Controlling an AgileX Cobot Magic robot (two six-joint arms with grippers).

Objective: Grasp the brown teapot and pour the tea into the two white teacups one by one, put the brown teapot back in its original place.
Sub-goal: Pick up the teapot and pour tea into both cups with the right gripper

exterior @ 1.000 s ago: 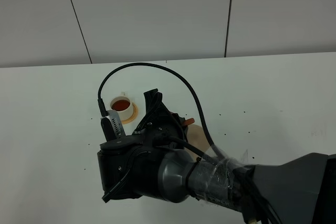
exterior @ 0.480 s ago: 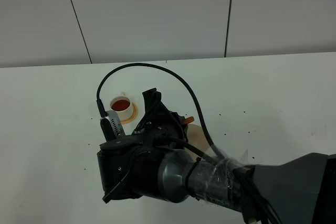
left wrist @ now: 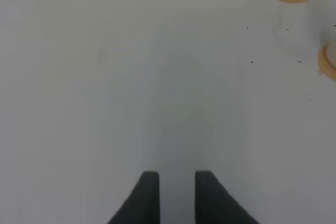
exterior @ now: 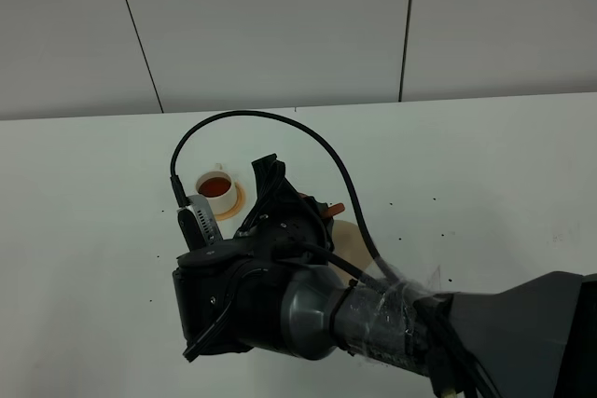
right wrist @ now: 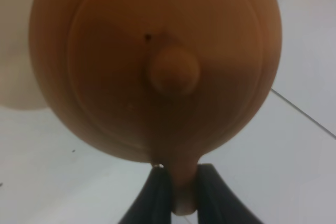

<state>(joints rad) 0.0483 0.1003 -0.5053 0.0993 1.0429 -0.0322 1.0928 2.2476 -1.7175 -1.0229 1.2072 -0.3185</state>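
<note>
One white speckled table [exterior: 466,165]: right gripper [right wrist: 181,182] clamps brown teapot [right wrist: 157,66], left gripper [left wrist: 177,178] slightly apart.

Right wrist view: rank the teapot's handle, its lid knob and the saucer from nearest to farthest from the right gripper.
1. The handle: pinched in the right gripper.
2. The lid knob: at the middle of the teapot lid.
3. The saucer: behind the teapot, partly hidden by it.

Centre-left on the counter [exterior: 485,165], a teacup [exterior: 221,199] holding tea [exterior: 215,183] sits on a coaster [exterior: 239,200]; the saucer [exterior: 347,236] lies to its lower right.
</note>
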